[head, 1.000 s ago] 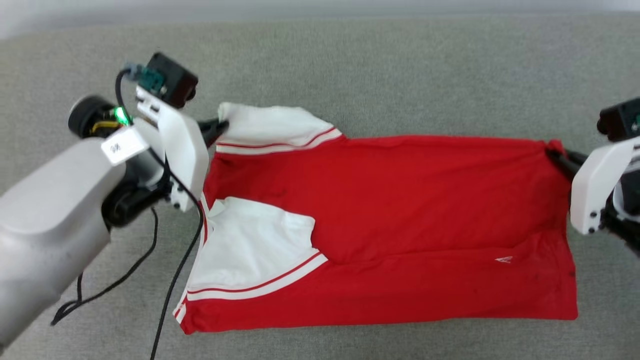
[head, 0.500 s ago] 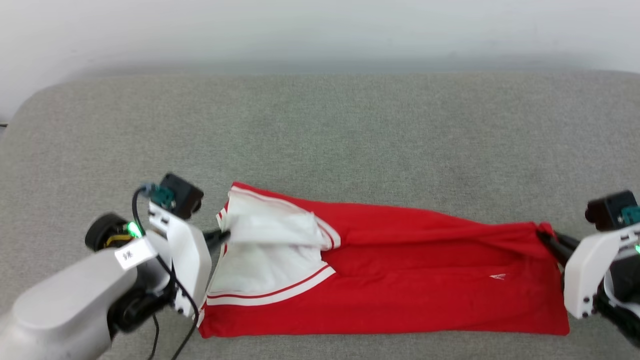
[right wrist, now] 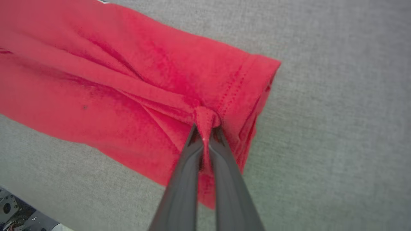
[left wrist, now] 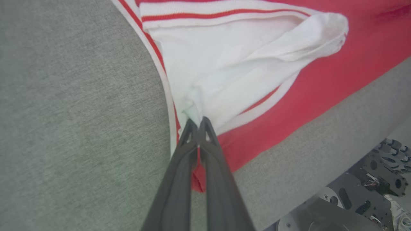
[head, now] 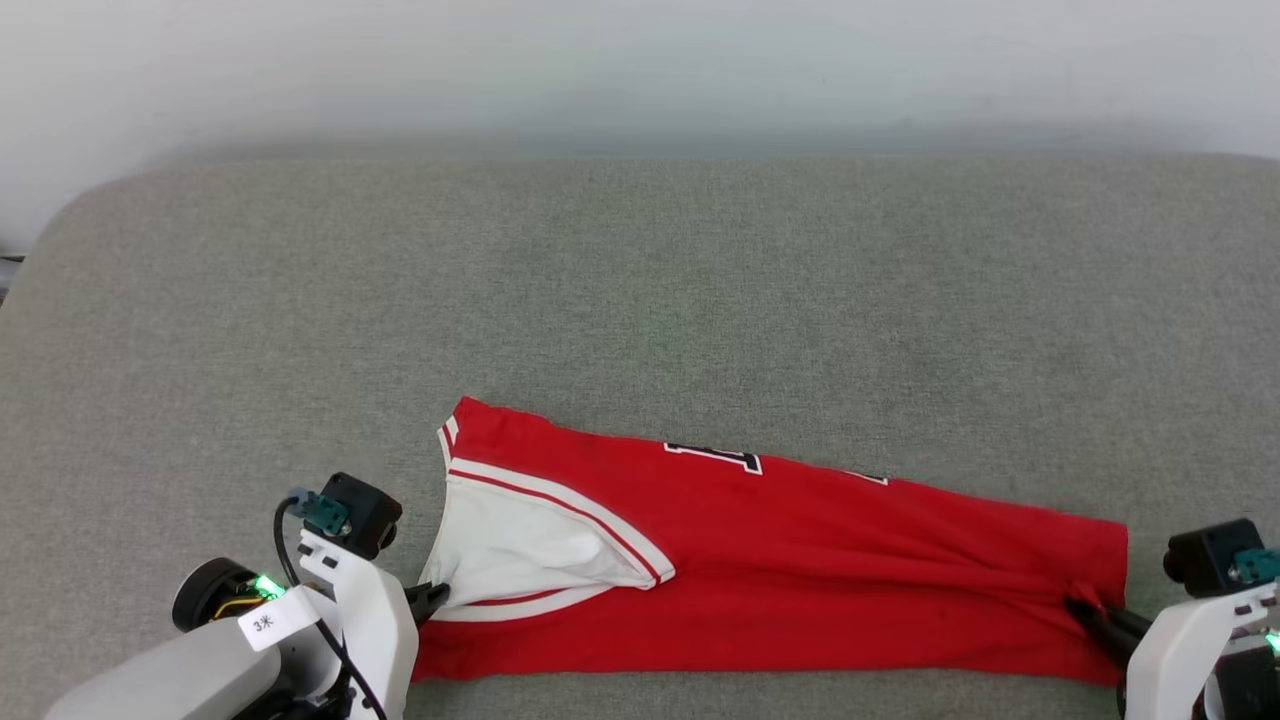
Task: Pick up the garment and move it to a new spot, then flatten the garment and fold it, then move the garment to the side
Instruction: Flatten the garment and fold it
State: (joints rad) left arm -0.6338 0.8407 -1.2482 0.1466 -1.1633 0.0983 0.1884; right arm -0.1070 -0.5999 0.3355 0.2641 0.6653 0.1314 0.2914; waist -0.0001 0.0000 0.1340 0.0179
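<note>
The garment [head: 800,570], a red jersey with white sleeves and striped trim, lies folded lengthwise into a long band near the front edge of the grey surface. Part of its chest lettering [head: 715,456] peeks out along the far edge. My left gripper [head: 432,598] is shut on the white sleeve fabric [left wrist: 224,80] at the band's left end, fingertips pinched together [left wrist: 196,123]. My right gripper [head: 1085,612] is shut on a bunched red hem corner [right wrist: 205,117] at the right end.
The grey fabric-covered surface [head: 640,290] stretches wide behind the garment up to a pale wall [head: 640,70]. Its rounded left corner [head: 60,230] shows at the left. Robot base parts [left wrist: 369,179] appear beyond the front edge in the left wrist view.
Both grippers pulled the far edge of the garment toward me, folding it over into a narrower band; the lettering now shows. The head camera has tilted up too.
</note>
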